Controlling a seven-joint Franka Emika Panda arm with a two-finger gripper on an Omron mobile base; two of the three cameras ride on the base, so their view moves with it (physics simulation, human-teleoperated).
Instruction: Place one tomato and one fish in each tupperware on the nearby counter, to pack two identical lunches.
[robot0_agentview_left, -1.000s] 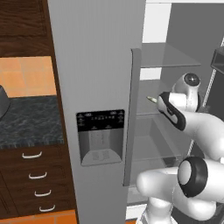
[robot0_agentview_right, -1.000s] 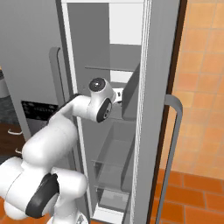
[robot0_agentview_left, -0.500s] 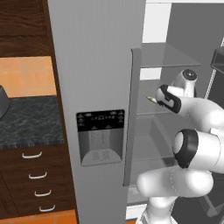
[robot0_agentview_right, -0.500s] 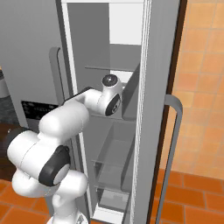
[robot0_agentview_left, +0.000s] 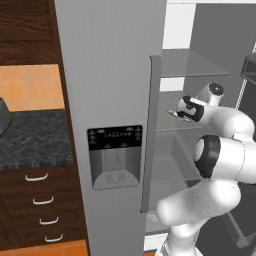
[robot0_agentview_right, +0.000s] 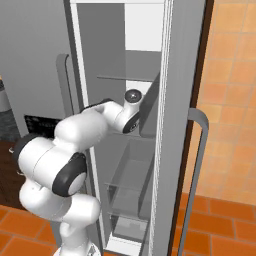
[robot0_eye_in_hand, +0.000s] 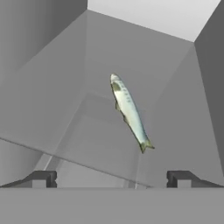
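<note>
Fish: lying slantwise on a glass fridge shelf, straight ahead of the tool, not touched yet
Tool: jaws spread as wide as they go, holding nothing, reaching into the open fridge
Counter: off to the left past the closed fridge door
Risk: fish is thin and angled, so a grip closing across the wrong axis could just nudge it deeper

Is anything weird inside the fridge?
A bare fish lies loose on a glass shelf, slanted, with no plate or wrap. The open gripper points at it. Otherwise nothing stands out.
</note>
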